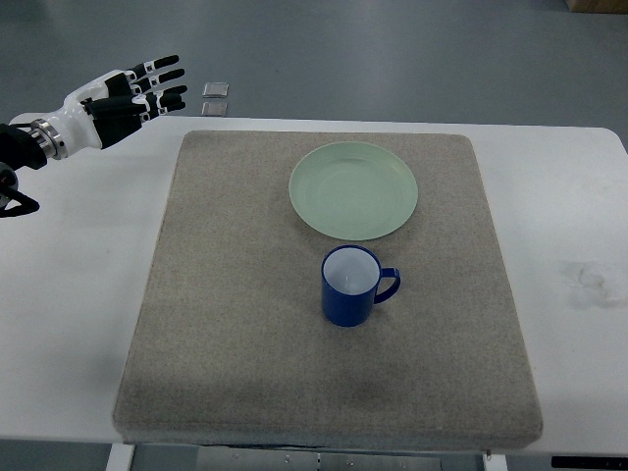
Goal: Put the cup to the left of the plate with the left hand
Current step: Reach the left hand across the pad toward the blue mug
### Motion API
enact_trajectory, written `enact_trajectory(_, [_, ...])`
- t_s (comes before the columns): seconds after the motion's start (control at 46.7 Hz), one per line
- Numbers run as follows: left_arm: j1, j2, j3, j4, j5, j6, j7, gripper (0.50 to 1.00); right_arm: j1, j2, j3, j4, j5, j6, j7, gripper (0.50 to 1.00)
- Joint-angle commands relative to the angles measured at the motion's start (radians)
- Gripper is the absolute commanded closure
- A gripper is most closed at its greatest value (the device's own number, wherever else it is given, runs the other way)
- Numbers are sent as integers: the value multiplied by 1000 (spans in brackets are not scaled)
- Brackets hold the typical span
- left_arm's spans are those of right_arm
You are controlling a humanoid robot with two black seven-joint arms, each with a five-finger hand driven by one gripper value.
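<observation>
A blue cup (pixel 349 286) with a white inside stands upright on the grey mat (pixel 235 294), its handle pointing right. Just behind it lies a pale green plate (pixel 353 189). My left hand (pixel 137 94) hovers over the table's far left corner, well away from the cup, with its fingers stretched out and holding nothing. The right arm does not show.
The mat covers most of a white table (pixel 569 196). Two small grey squares (pixel 215 98) lie on the floor beyond the table's far edge. A faint smudge (pixel 589 280) marks the table to the right of the mat.
</observation>
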Motion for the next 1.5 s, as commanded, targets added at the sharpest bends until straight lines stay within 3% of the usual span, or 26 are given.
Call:
enact_trajectory(0.0, [65,7,-29,-84,80,0,-7,504,0,0,0,0,-1,0,0,568])
enact_trajectory(0.214, [160,23,-66,-228,246,0,-99,504,0,0,0,0,0,0,0,568])
enact_trajectory(0.385, [165,10,-61,-247,341,0,-169,506,0,0,0,0,0,0,0,568])
enact_trajectory(0.942, [298,-66,-43,-469,493,0,-180,504,0,0,0,0,0,0,0,568])
enact_trajectory(1.477, [300,-164,6,-448,534,0,-180,501,0,0,0,0,0,0,0,568])
